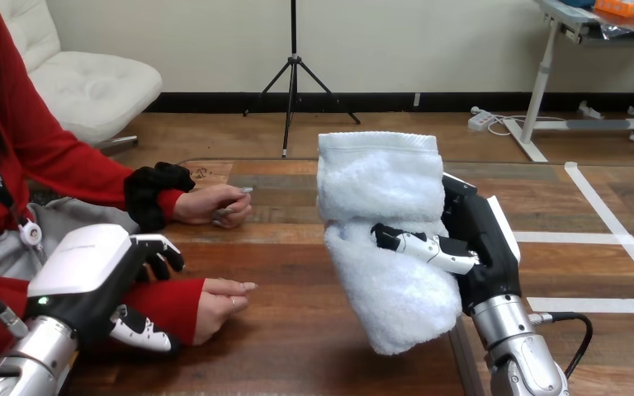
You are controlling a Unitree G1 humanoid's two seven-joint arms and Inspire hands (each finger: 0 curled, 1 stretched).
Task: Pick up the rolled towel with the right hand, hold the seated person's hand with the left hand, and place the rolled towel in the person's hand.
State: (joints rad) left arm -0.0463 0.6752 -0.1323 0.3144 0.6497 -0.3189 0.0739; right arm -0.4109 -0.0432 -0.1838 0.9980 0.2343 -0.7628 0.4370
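Rolled towel [380, 181] stood nearly upright in the right hand [483, 239], to the right of the table's [297, 346] middle. Its top rose well above the hand and its lower end hung below it. Whether that lower end touched the wood could not be told. The right hand sat against the rolled towel's right side, and its thumb lay across the front of the cloth, pressing a crease into it.

The left hand [82, 264] lay low at the table's left over the person's red-sleeved wrist [165, 301]. Its fingers [161, 256] bent down over the far side of the sleeve and its thumb [140, 330] lay against the near side, so that it sat around the wrist without yet gripping it. The person's nearer hand [219, 301] reached out past it, resting on the table, well apart from the towel. The person's farther hand [215, 205] rested on the table behind.
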